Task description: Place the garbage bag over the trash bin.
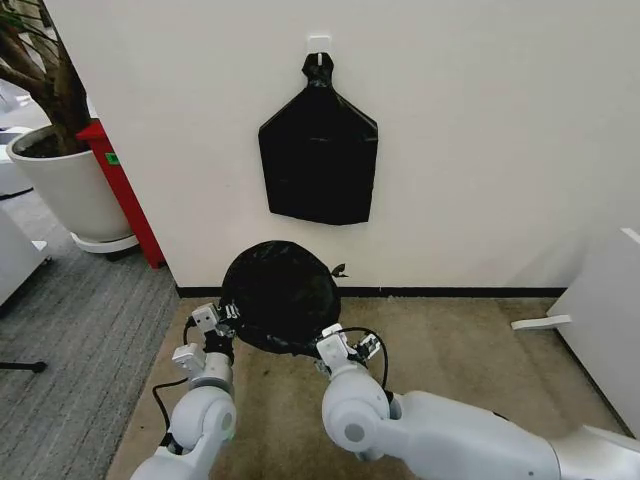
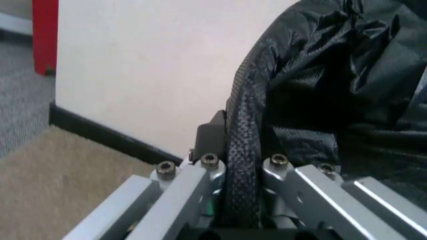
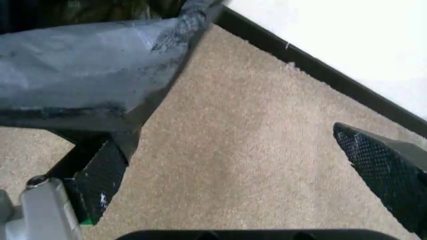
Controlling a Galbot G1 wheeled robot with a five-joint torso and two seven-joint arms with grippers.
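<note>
The glossy black garbage bag (image 1: 280, 295) is spread in a round shape above the floor by the wall. The trash bin is hidden under it. My left gripper (image 1: 216, 324) is at the bag's left edge. In the left wrist view this left gripper (image 2: 240, 167) is shut on a rolled strip of the garbage bag (image 2: 333, 85). My right gripper (image 1: 346, 345) sits at the bag's near right edge. In the right wrist view the right gripper (image 3: 240, 170) is open, and the garbage bag (image 3: 80, 55) drapes over one of its fingers (image 3: 100, 175).
A flat black bag bundle (image 1: 318, 155) hangs from a hook on the wall above. A big white plant pot (image 1: 65, 185) and a red stand (image 1: 125, 190) are at the left. A white panel (image 1: 605, 320) stands at the right, over beige carpet (image 1: 470, 350).
</note>
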